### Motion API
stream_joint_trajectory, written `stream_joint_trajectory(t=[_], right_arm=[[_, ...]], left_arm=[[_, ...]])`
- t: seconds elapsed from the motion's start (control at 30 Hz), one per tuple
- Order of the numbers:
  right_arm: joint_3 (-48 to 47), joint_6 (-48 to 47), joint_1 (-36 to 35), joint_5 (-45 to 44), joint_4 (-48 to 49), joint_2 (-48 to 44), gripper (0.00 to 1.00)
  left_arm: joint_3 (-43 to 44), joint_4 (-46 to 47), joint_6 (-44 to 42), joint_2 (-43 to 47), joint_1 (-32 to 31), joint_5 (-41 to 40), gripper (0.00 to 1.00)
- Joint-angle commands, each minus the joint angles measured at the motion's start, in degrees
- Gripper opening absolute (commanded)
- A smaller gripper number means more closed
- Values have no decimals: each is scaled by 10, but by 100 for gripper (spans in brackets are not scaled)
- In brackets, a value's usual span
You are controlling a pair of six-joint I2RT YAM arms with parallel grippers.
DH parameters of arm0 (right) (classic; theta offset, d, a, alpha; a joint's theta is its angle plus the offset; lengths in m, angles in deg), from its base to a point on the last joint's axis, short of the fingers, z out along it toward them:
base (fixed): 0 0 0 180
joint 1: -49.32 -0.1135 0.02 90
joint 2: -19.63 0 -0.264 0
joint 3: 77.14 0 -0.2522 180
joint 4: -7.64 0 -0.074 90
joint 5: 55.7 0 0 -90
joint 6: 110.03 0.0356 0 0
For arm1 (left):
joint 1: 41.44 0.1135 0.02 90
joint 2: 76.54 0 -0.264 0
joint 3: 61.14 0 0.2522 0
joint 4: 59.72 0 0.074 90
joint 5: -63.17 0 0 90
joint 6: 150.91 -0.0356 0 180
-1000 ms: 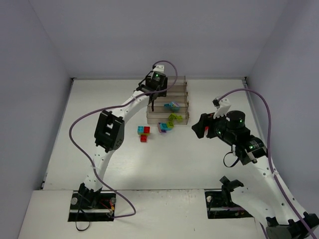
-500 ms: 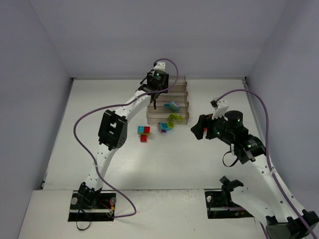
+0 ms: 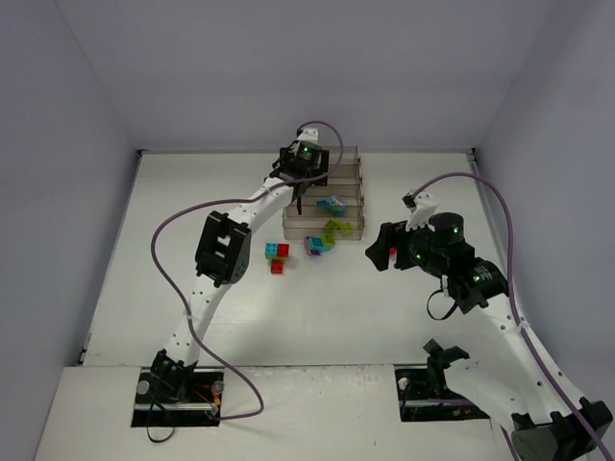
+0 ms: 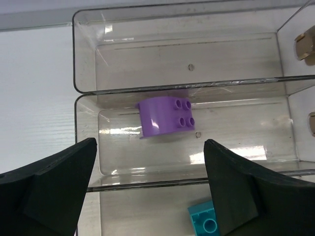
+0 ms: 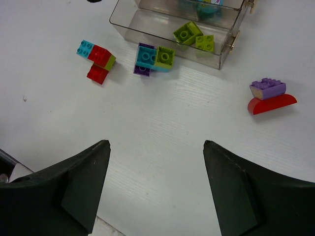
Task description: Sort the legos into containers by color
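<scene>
The tiered rack of clear trays (image 3: 327,182) stands at the back centre. My left gripper (image 3: 300,195) hangs over it, open and empty. In the left wrist view (image 4: 150,145) a purple brick (image 4: 165,117) lies in the second tray, and a cyan brick (image 4: 205,222) in the tray below. Lime green bricks (image 5: 193,35) lie in the lowest tray. On the table in front lie a purple-cyan-green stack (image 5: 153,59), a cyan-red-green stack (image 5: 96,53), a red brick (image 5: 97,73), and a purple brick on a red dome (image 5: 268,96). My right gripper (image 5: 156,145) is open and empty above bare table.
The right gripper (image 3: 378,253) sits right of the rack's front and hides the purple-and-red piece in the top view. The rack's hinges (image 4: 305,46) show at the right of the trays. Walls close the table at the back and sides.
My left gripper has come down a little over the rack. My right gripper has barely moved. No brick has moved.
</scene>
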Motion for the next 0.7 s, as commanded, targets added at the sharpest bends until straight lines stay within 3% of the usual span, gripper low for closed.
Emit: stream_joint_trajectory(t=[0.0,0.17,0.53,0.67], right_arm=[[-2,8,-4,7,28,0,73],[-2,6,-4,-1,29,8,74],[-8,8,-4,-17,30,30,74],[-3,11,-5,-13,33,37,74]], left_arm=[[21,24,7,99,2,-4,83],[-53,-32,38,205,-2,-16,84],[-386,-228,148,466,-36,-22,85],[-471,-221,184,515,-59,-2,85]])
